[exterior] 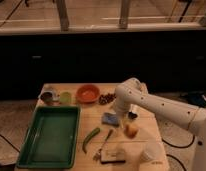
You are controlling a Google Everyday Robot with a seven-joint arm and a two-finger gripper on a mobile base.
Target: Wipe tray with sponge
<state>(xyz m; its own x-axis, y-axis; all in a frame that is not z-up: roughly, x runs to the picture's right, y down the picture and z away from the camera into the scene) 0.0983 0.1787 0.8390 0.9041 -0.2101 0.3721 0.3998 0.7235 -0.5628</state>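
Note:
The large green tray [48,136] lies on the left half of the wooden table and has nothing in it. The small blue sponge [110,119] lies flat on the table to the right of the tray, apart from it. My gripper [130,114] hangs from the white arm [161,107] just to the right of the sponge, low over the table. It is close to the sponge, and I cannot tell whether it touches it.
An orange bowl [87,93], a green cup [65,98], a metal cup [48,96] and a dark cluster [107,98] stand along the back. A green pepper [91,138], a fork [103,145], a tan block with a dark lower edge, an orange fruit [131,130] and a white cup [148,152] lie in front.

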